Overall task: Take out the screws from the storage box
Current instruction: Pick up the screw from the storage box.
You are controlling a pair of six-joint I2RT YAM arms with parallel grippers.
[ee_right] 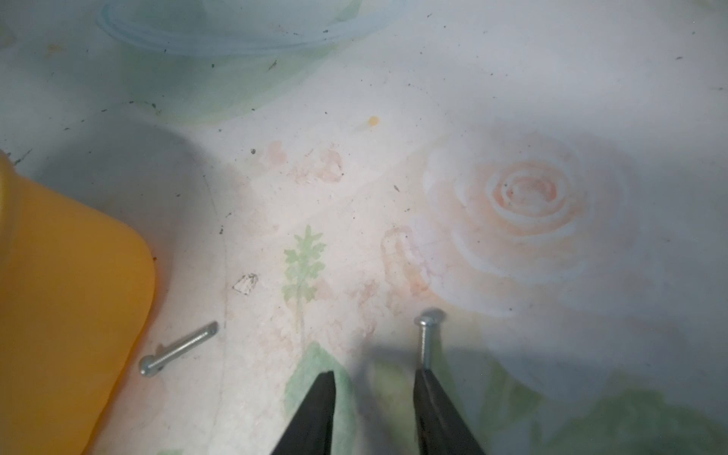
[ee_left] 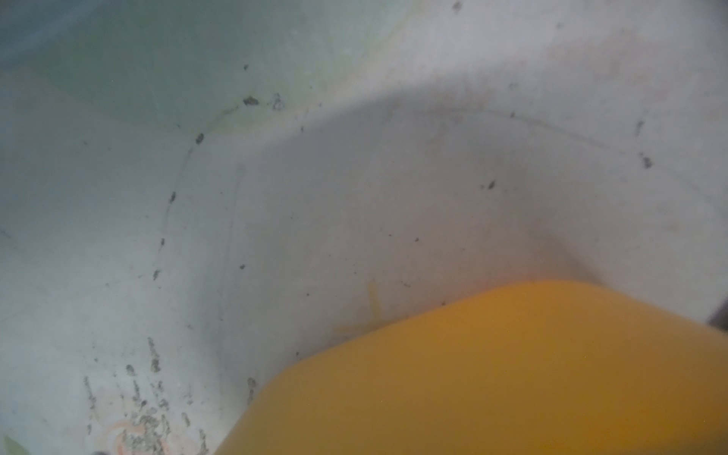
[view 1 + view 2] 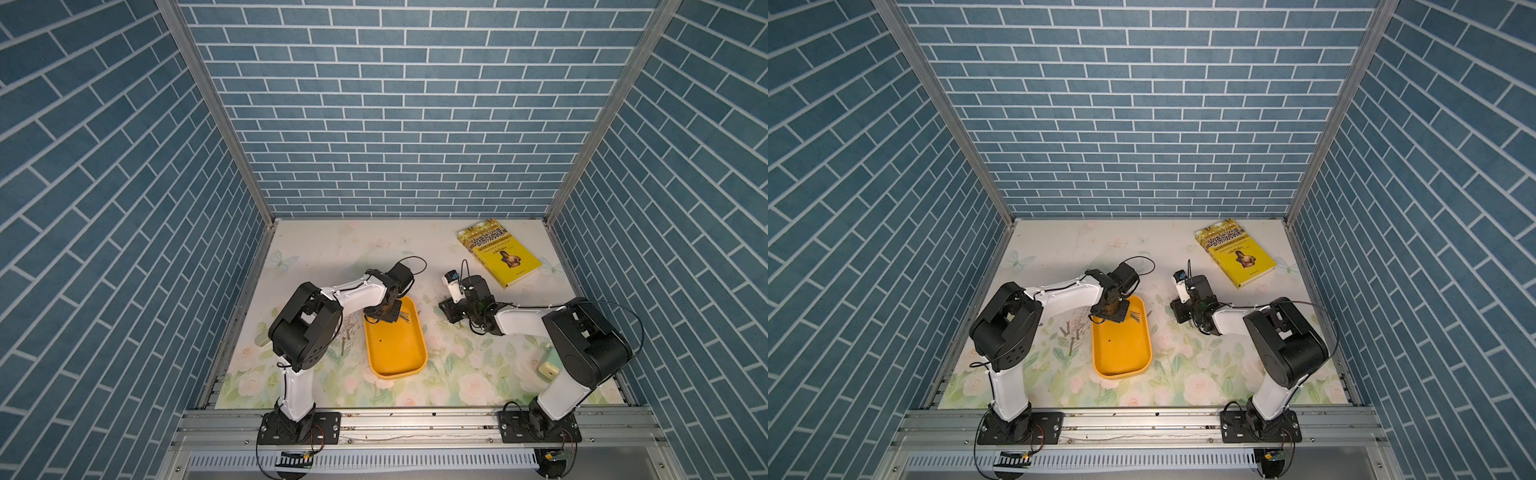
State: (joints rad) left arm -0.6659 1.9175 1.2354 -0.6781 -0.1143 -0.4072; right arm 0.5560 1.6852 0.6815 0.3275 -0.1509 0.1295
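Note:
The storage box [image 3: 397, 353] [image 3: 1121, 357] is an orange-yellow tray in the middle of the table. A small bunch of screws [image 3: 405, 318] [image 3: 1134, 316] lies at its far end. My left gripper [image 3: 382, 318] [image 3: 1111, 318] reaches down into that far end right beside them; its jaws are hidden. The left wrist view shows only the box's outer corner [image 2: 512, 374]. Several screws [image 3: 1070, 334] lie on the table left of the box. My right gripper [image 1: 374, 374] hangs open and empty over the table right of the box, with one screw [image 1: 427, 335] at a fingertip and another screw [image 1: 177, 348] by the box's corner [image 1: 59, 295].
A yellow book [image 3: 498, 257] [image 3: 1235, 257] lies at the back right. A small pale green block [image 3: 548, 370] sits near the right arm's base, and another pale block [image 3: 262, 340] sits at the left edge. Blue brick walls close three sides.

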